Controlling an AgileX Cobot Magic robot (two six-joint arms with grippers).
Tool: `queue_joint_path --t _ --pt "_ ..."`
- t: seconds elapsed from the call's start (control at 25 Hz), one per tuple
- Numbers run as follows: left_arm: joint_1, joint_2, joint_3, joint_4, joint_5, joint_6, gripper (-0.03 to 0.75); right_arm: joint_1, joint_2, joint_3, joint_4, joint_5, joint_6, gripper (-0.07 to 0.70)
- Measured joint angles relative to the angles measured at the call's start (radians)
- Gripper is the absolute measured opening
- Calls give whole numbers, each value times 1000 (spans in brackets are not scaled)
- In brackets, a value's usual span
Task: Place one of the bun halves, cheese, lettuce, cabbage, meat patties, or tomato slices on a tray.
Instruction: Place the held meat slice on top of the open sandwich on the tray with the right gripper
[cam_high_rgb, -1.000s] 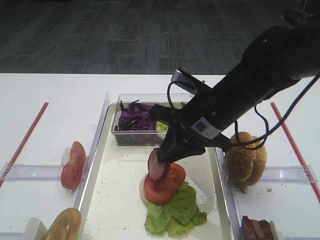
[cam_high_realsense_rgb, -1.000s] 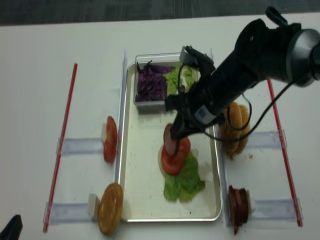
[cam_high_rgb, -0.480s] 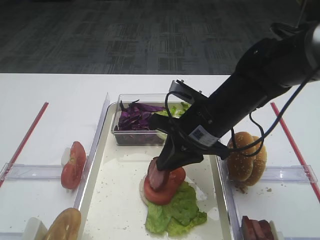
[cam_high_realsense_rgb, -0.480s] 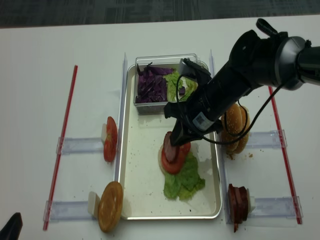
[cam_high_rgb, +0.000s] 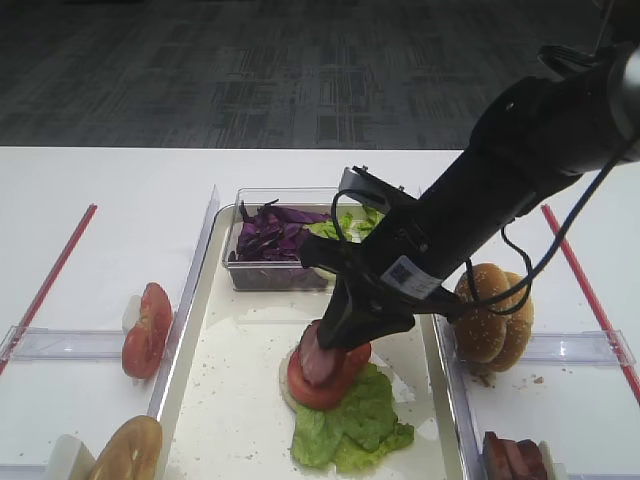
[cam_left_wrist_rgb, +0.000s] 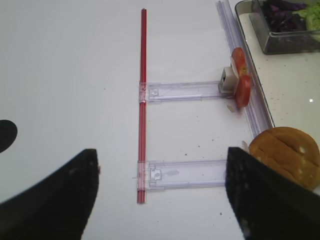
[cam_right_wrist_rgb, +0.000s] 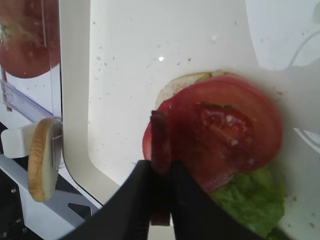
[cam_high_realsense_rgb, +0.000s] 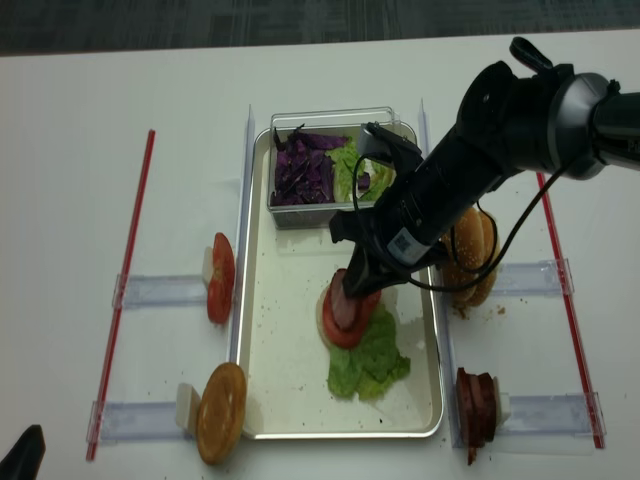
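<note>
My right gripper (cam_high_rgb: 343, 338) reaches down over the cream-white tray (cam_high_rgb: 222, 400) and is shut on the rim of a pinkish-brown meat patty (cam_right_wrist_rgb: 161, 142). The patty (cam_high_rgb: 317, 353) stands on edge, leaning on a red tomato slice (cam_right_wrist_rgb: 235, 135). That slice lies on a pale bun base (cam_right_wrist_rgb: 176, 84) beside ruffled green lettuce (cam_high_rgb: 352, 425). The left gripper (cam_left_wrist_rgb: 161, 160) hangs open over the bare table left of the tray, nothing between its fingers.
A clear box at the tray's far end holds purple cabbage (cam_high_rgb: 268, 235) and more lettuce. Tomato slices (cam_high_rgb: 148, 330) and a bun half (cam_high_rgb: 128, 450) stand on racks to the left. Sesame buns (cam_high_rgb: 492, 315) and meat patties (cam_high_rgb: 512, 458) stand to the right. Red sticks (cam_high_rgb: 50, 280) lie at both sides.
The right gripper has come down and slightly toward the front, bringing the meat patty from above the tomato slice to rest against it. The left gripper has not moved.
</note>
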Motion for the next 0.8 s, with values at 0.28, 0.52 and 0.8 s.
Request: queue_joint_path --t 0.28,0.52,0.8 --pt "0 0 0 0 0 0 490 0 0 0 -7 10 0 462" --pt "0 0 0 0 0 0 490 0 0 0 -32 18 6 573" --pt "0 0 0 0 0 0 490 0 0 0 -67 20 27 577"
